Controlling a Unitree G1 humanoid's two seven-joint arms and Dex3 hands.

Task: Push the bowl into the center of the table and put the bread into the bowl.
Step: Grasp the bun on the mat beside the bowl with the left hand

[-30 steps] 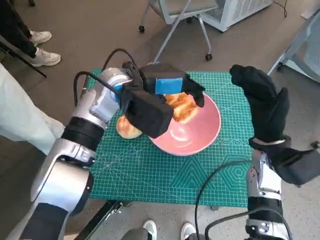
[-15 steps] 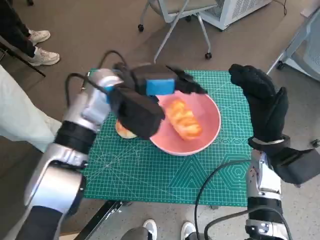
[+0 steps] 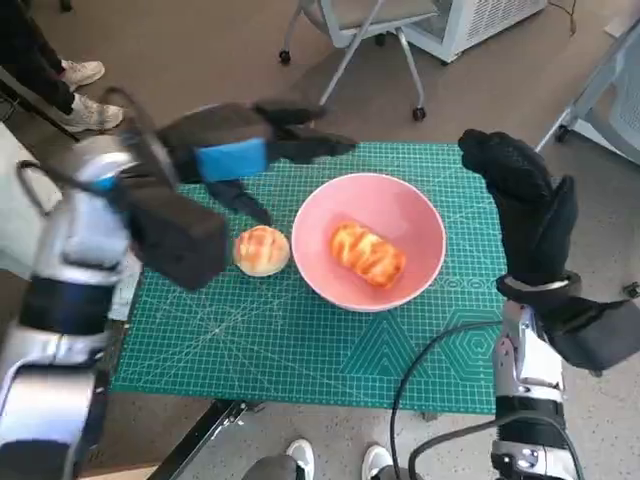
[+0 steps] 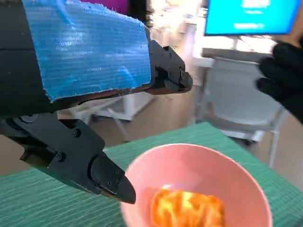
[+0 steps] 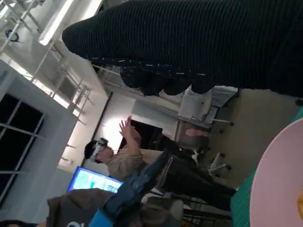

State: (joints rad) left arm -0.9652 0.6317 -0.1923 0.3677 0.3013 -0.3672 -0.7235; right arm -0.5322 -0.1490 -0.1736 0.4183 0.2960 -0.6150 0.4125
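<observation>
A pink bowl (image 3: 400, 215) stands near the middle of the green cutting mat (image 3: 300, 340), with an orange-glazed bread (image 3: 367, 253) lying inside it. A round bun (image 3: 261, 249) lies on the mat just left of the bowl. My left hand (image 3: 235, 155) hovers above the mat's far left, open, fingers spread and holding nothing. In the left wrist view the bowl (image 4: 222, 165) and the bread (image 4: 187, 210) show below the black fingers (image 4: 102, 172). My right hand (image 3: 520, 200) is raised upright at the mat's right edge, empty; the bowl's rim (image 5: 279, 179) shows in the right wrist view.
An office chair's legs (image 3: 350, 50) stand on the floor beyond the table. A person's shoes (image 3: 80, 95) are at the far left, and a person (image 5: 123, 156) with raised hands shows in the right wrist view. Shoe tips (image 3: 335, 462) sit at the table's near edge.
My left hand let go of the bread, which now lies in the bowl, and drew back to the left and up. The round bun, partly hidden before, is uncovered. The right hand held still.
</observation>
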